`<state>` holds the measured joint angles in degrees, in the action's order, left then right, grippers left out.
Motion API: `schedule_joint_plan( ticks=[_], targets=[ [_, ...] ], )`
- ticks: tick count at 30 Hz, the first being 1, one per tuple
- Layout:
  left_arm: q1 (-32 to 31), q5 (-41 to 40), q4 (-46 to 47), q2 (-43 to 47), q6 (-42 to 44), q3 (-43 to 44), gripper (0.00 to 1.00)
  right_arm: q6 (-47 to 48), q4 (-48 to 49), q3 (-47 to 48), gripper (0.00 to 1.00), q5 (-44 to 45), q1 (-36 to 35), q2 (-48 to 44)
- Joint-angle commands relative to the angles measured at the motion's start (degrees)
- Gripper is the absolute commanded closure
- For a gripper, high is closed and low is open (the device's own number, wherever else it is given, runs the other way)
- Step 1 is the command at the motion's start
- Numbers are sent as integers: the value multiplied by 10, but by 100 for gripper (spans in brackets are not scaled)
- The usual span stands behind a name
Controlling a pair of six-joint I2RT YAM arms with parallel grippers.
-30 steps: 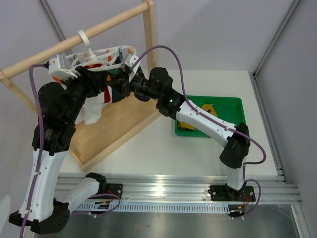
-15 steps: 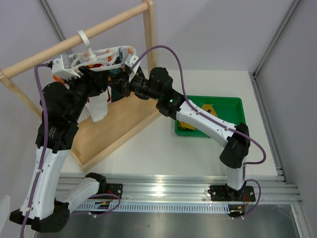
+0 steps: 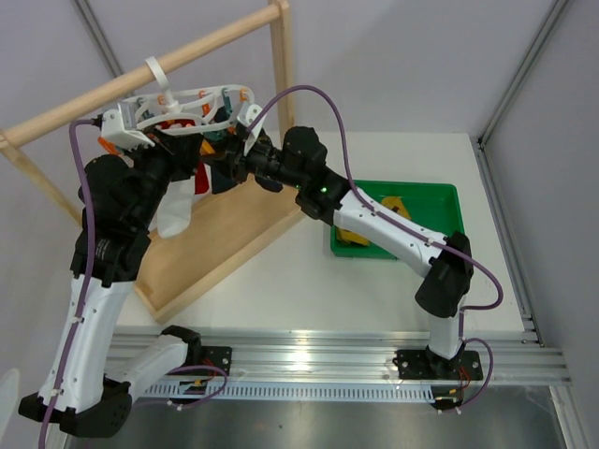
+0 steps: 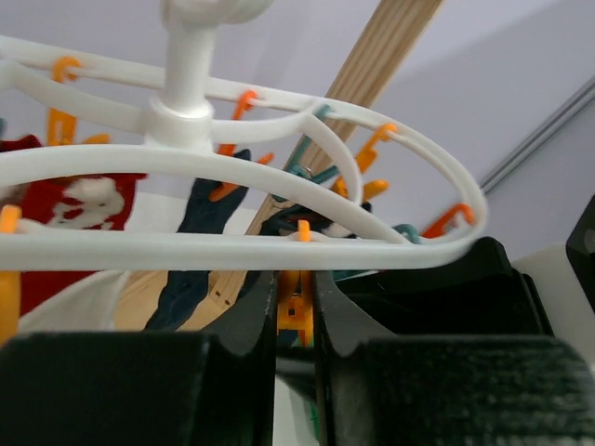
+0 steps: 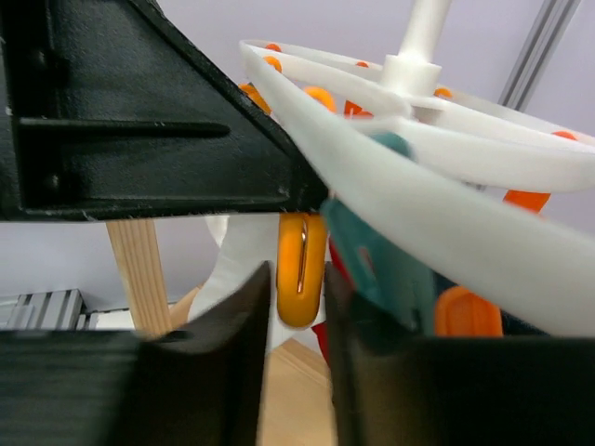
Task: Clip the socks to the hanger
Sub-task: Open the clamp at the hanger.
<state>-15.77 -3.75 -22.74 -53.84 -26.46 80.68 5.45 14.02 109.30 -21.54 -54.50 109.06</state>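
**Both grippers on the pegs, yellow socks waiting in the bin**

Up at 10 o'clock the hanger (image 3: 201, 96) dangles from the wooden rack (image 3: 215, 37), and both arms are right at it. The left gripper (image 4: 296, 311) has its fingers drawn in tight, pinching an orange peg (image 4: 295, 323) under the frame. The right gripper (image 5: 300, 295) is opening around another orange clip (image 5: 301, 265) from the far side.

Progress? One white sock (image 3: 174, 213) hangs below the frame and looks pegged, beside a red sock (image 4: 65, 200) and a navy sock (image 4: 200, 232). I can't find the second white one.

Over at 3 o'clock, the green bin (image 3: 421, 186) holds the mustard socks (image 3: 397, 203), partly under the right arm. By my reckoning less than half the job is left.
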Motion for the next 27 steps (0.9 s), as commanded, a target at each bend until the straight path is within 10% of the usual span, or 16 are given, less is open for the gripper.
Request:
schedule_joint_plan(
  ticks=[1,11,20,27],
  targets=[
    [-2,10,31,1,-4,-6,86,-5,22,-13,63,-2,-2,-30],
    [-4,22,32,-7,1,-9,99,3,-75,-132,12,76,0,-152],
    [-4,-2,25,-1,4,-24,91,-34,-229,-301,8,353,26,-320],
    [-4,-15,18,1,-2,-26,91,-185,-327,-391,9,501,185,-323]
  ],
)
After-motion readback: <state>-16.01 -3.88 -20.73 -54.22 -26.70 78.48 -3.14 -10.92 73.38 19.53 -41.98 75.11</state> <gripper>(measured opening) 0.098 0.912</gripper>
